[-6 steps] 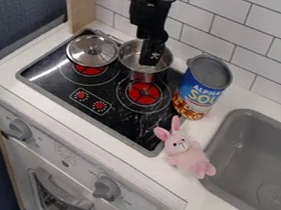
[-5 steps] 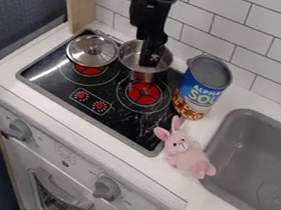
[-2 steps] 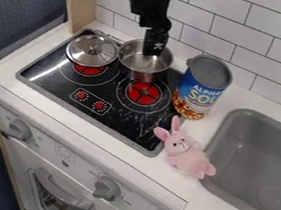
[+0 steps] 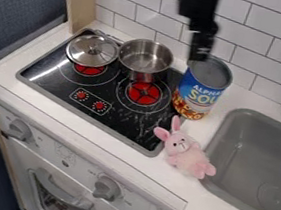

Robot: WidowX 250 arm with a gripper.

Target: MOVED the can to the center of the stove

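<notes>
The gripper (image 4: 199, 56) hangs at the upper right of the stove, its tip in front of or above the near-left part of the can's top; whether it touches cannot be told. A tall blue soup can (image 4: 198, 92) stands upright at the stove's right edge, between the stove and the sink. The black stove (image 4: 108, 89) has red burner marks, and its middle lies to the left of the can.
A steel pot (image 4: 142, 72) stands at the stove's back, beside a round metal lid (image 4: 92, 51) at back left. A pink plush bunny (image 4: 188, 155) lies by the stove's front right corner. The grey sink (image 4: 255, 162) is at right, a tiled wall behind.
The gripper has risen from over the pot and moved right to the can's top. The can, pot, lid and bunny have stayed in place.
</notes>
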